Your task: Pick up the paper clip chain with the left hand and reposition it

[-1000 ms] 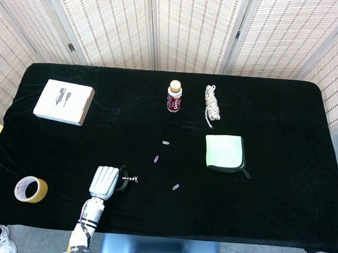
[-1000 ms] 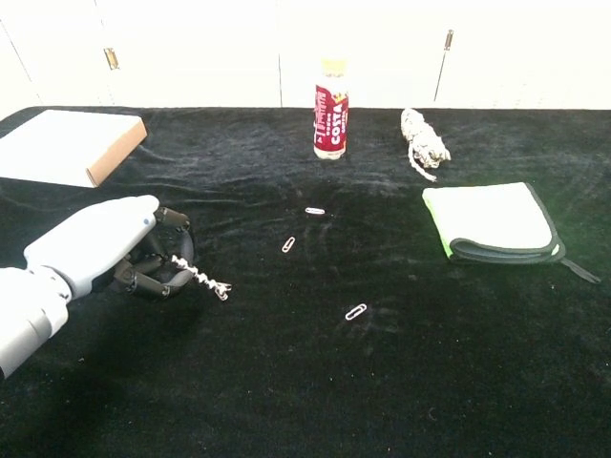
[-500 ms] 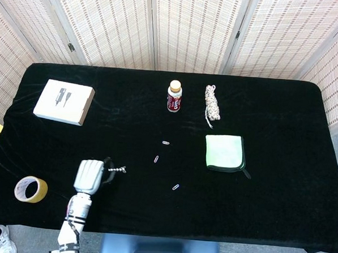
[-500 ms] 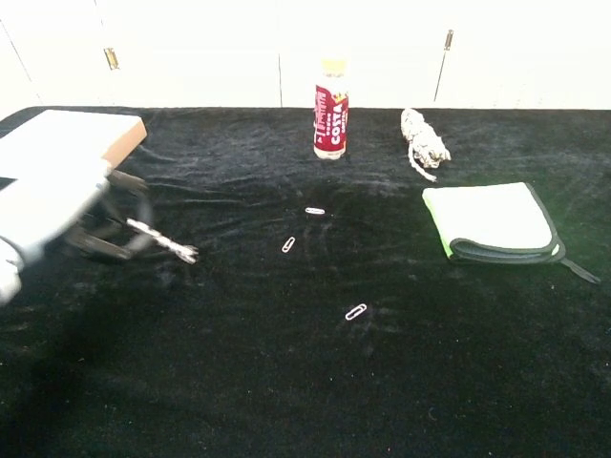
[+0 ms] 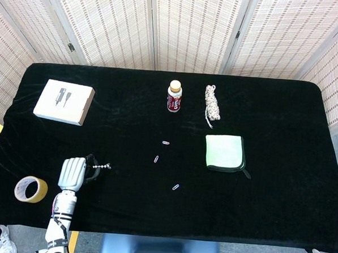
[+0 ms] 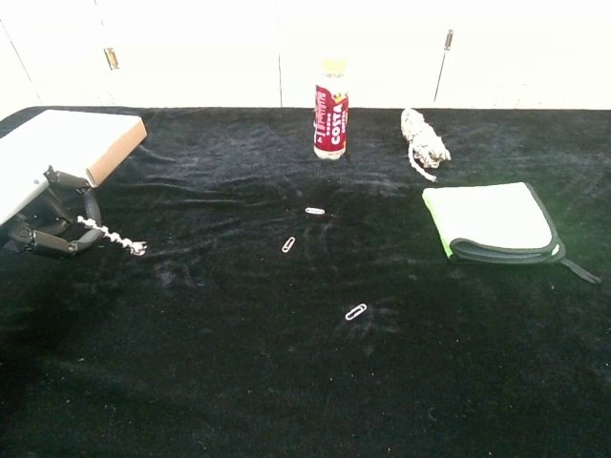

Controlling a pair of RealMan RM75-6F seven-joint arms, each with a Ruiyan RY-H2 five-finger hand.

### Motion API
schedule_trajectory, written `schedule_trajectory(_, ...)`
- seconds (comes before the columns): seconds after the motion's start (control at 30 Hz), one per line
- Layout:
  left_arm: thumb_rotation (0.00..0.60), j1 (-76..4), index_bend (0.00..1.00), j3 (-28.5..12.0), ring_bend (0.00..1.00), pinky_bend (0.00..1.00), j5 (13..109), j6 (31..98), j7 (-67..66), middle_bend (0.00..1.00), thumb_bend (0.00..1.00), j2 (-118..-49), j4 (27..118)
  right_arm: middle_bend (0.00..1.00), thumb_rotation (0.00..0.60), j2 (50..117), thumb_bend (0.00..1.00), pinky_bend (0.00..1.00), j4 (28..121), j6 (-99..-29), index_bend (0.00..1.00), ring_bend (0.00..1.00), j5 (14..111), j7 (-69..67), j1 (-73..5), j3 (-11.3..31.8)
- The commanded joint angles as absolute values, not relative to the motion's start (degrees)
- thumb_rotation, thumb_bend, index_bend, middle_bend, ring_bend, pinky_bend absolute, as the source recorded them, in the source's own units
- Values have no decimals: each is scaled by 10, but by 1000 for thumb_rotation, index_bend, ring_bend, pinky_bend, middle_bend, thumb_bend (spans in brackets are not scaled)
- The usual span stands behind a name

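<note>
At far left, near the yellow tape roll (image 5: 30,188), grey robot left hand (image 5: 72,174) clamped on one end of the short silver paper clip chain (image 5: 100,167), free end trailing rightward low over the black cloth table (image 5: 272,109). Right hand nowhere in either view. Best lowered gently, well apart from the loose silver paper clips (image 5: 156,158) mid-table, fingers parting only once links rest flat.

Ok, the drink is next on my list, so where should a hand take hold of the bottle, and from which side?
Grip the bottle around its red-labelled body, below the cap. It stands upright and alone, so a sideways wrap from the front looks best. The rope bundle lies apart to one side, leaving room.
</note>
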State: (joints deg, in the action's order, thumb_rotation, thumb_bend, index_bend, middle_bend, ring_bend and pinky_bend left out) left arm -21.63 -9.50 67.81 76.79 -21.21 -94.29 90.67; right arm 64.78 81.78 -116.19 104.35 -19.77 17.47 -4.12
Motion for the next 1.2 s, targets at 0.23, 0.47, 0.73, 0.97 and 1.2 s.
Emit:
schedule_trajectory(0.23,600,-220,0,-98,1000,1000,683,753,-189,1000,139,-925,917,0,600,646,9,0,819,-1164,0,0,1036,-207,175,-38)
schedule_trajectory(0.47,600,-201,0,-80,826,831,704,778,-220,728,135,-866,943,0,600,641,9,0,823,-1149,0,0,1033,-210,168,-39)
schedule_trajectory(0.73,600,-113,0,-11,1,64,774,866,-182,0,137,-743,989,0,600,617,9,0,858,-1065,0,0,990,-210,132,-30)
schedule_trajectory(0.97,600,-26,0,19,0,16,807,961,-90,0,137,-710,955,0,600,602,10,0,889,-987,0,0,962,-184,94,-22)
schedule_trajectory(1.2,600,10,0,31,0,3,849,1002,-39,0,137,-708,920,0,600,599,9,0,913,-952,0,0,975,-140,67,-20)
